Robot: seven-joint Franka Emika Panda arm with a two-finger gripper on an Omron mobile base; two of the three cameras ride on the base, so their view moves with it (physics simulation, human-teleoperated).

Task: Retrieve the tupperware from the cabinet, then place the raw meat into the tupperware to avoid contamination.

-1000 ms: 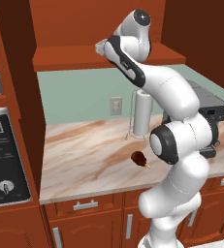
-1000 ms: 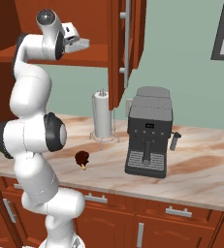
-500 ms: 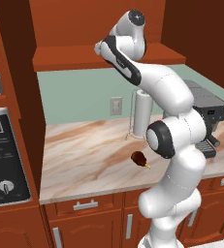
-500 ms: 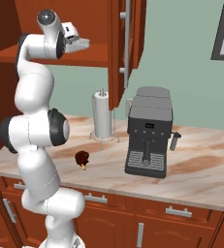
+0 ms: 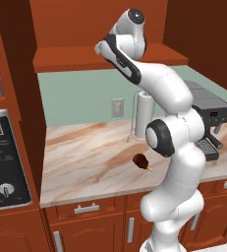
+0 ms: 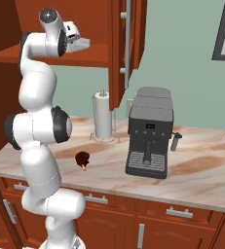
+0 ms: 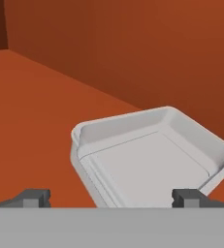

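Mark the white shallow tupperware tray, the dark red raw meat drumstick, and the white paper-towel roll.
White shallow tupperware tray [image 7: 147, 162], hand view, flat bottom.
Dark red raw meat drumstick [image 5: 140, 159], left base view, meaty end.
White paper-towel roll [image 6: 103, 115], right base view, side of roll.

Marbled tan-and-brown surface [image 5: 90, 162] runs along a pale green wall. White paper-towel roll [image 6: 103, 116] upright on a thin wire stand, near the wall. Dark grey coffee machine [image 6: 150, 132] stands to the roll's right, apart from it, drip tray facing out. Wall outlet [image 5: 117, 107] just left of the roll. Oven control panel with round knob [image 5: 5, 189] at far left. Drawer fronts with short silver handles [image 6: 177, 213] below.
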